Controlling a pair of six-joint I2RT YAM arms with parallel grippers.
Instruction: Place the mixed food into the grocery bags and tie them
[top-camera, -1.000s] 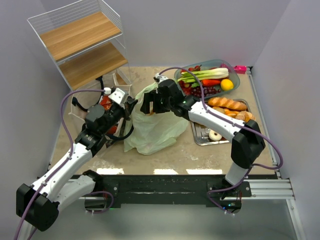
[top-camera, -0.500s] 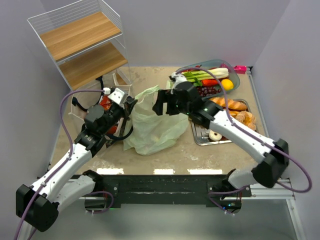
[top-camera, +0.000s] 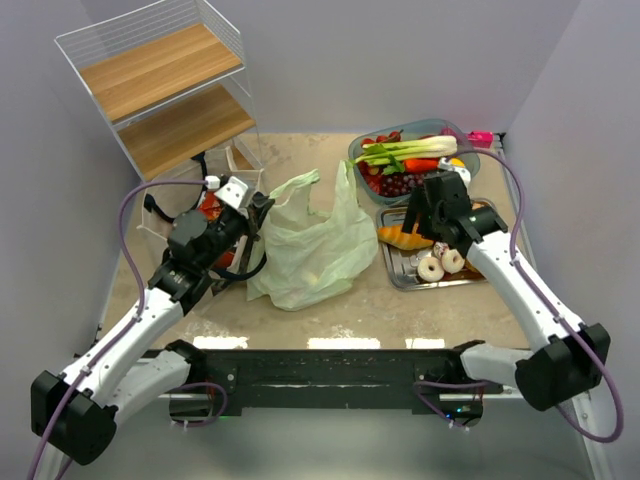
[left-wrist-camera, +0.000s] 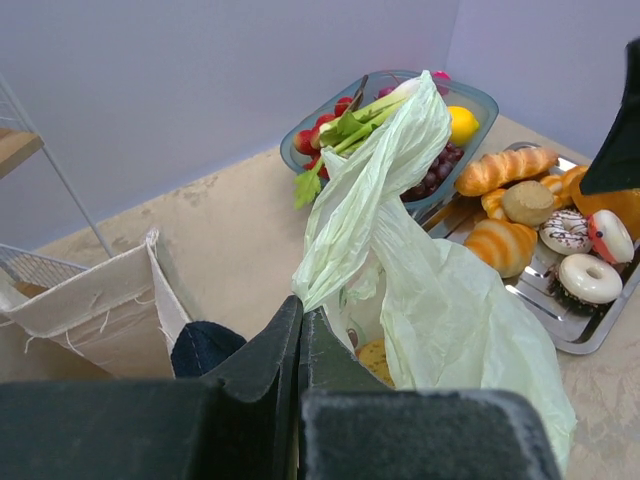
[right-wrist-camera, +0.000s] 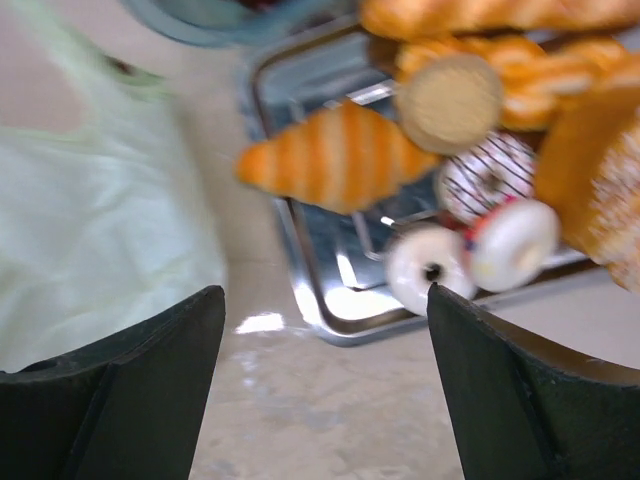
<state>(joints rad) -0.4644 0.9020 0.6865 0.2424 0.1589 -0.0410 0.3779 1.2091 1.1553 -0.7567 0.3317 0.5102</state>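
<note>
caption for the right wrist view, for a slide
right gripper open over the metal tray of croissant and doughnuts, pale-green bag at the frame's left

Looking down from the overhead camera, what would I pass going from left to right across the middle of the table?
wire shelf rack → left pincer, shut on the bag's edge → pale-green bag → metal tray. The produce bowl sits behind the tray and overlaps it, so it is left out.
</note>
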